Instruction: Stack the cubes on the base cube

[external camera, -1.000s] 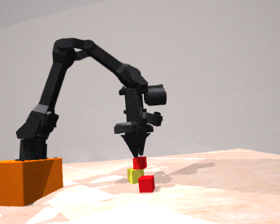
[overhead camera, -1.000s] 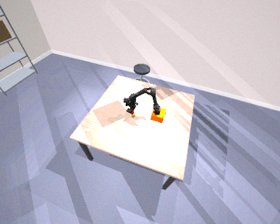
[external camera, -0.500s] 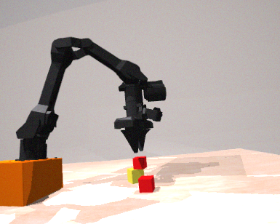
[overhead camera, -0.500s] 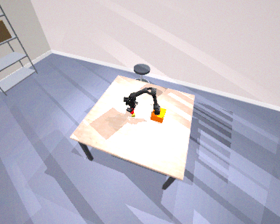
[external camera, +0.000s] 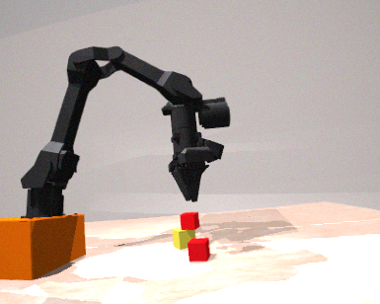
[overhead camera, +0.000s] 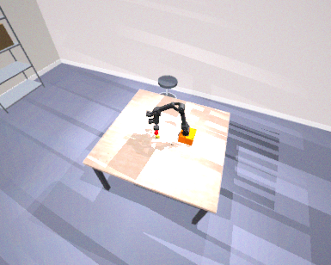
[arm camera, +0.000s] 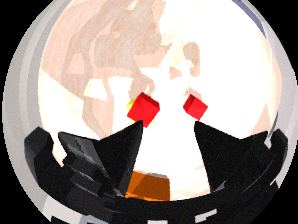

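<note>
The table [external camera: 303, 276] carries the arm on its orange block [external camera: 32, 247]. The pincer [external camera: 190, 194] hangs partly open and empty above the stack. One red cube [external camera: 190, 220] sits on the yellow base [external camera: 181, 239]; the second [external camera: 198, 249] lies just near-right of it on the table. Descend straight onto the second cube, gripping squarely; the placed cube crowds the approach. Stool [overhead camera: 168, 82] and shelf [overhead camera: 29, 60] stand well apart.

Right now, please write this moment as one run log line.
gripper: open, empty, above stack | red cube: on yellow base cube | second red cube: on table | step: first placed
</note>
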Motion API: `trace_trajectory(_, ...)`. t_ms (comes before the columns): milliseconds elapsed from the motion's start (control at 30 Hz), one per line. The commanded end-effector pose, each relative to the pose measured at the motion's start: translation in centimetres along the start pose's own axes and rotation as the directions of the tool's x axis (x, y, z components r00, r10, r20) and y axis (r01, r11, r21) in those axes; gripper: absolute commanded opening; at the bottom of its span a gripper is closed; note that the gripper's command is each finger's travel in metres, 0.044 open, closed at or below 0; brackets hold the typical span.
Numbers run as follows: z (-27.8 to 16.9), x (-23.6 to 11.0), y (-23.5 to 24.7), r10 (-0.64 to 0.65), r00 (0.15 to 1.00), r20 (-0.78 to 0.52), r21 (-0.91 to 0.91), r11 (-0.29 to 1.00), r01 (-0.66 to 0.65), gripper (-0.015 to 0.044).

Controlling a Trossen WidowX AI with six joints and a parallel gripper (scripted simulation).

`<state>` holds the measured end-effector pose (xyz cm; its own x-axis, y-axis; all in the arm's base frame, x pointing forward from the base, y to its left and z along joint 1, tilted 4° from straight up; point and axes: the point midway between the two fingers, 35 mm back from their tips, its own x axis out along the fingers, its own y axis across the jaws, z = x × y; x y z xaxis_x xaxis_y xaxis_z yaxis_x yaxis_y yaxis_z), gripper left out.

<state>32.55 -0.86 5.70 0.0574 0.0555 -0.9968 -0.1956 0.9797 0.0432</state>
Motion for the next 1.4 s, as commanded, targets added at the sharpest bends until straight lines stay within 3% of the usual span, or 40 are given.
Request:
trace_trajectory(0, 0.0, -0.4, -1.0, 0.001, 1.0, -0.001, -0.18, 0.984, -0.002, 0.0265)
trace_trajectory(300, -0.3, -1.3, -3.3, -0.001, 1.0, 0.0, -0.564, 0.826, 0.001, 0.0265)
trace_trajectory(667, -0.8, -2.4, -5.9, -0.004, 1.0, 0.001, -0.881, 0.473, 0.003, 0.0265)
trace_trajectory(900, -0.8, -2.2, -6.0, -0.004, 1.0, 0.001, -0.885, 0.467, 0.003, 0.0265)
trace_trajectory(1100, -0.8, 3.6, -6.0, -0.004, 1.0, 0.001, -0.884, 0.467, 0.002, 0.0265)
trace_trajectory(1367, -0.8, 5.0, -6.0, -0.003, 1.0, 0.001, -0.884, 0.467, 0.002, 0.0265)
